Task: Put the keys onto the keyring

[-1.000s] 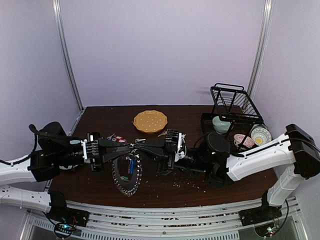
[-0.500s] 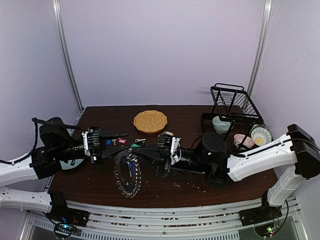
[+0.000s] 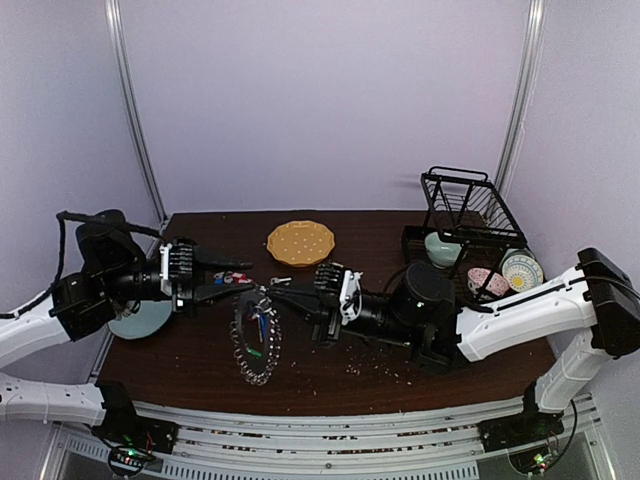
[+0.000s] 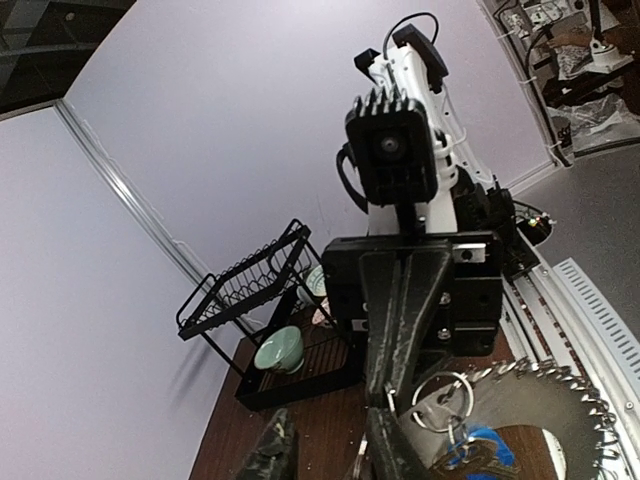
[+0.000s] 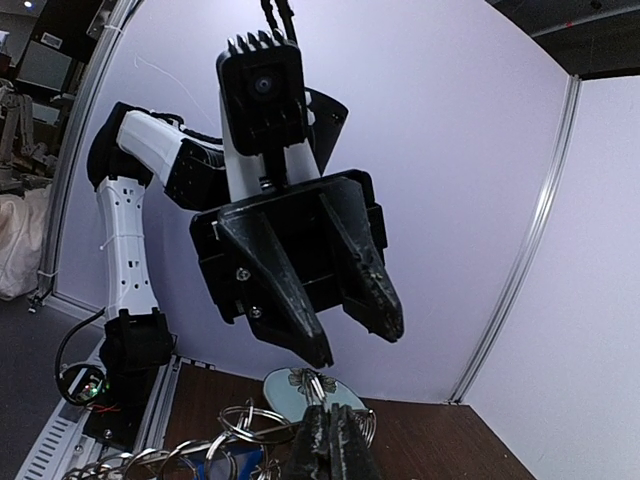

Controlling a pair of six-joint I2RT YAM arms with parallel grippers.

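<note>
Keyring whole only from above

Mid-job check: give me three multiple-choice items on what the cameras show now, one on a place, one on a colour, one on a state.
1. Where on the table does the yellow-orange plate lie?
A near edge
B far middle
C right corner

2. The bowl in the dish rack is:
A red
B pale green
C black

3. The right claw is:
A wide open
B out of view
C shut on the keyring

Key:
1 B, it sits centred toward the back wall.
2 B, pale green shows in the top and left-wrist views.
3 C, its fingers meet at the ring's top.
</note>
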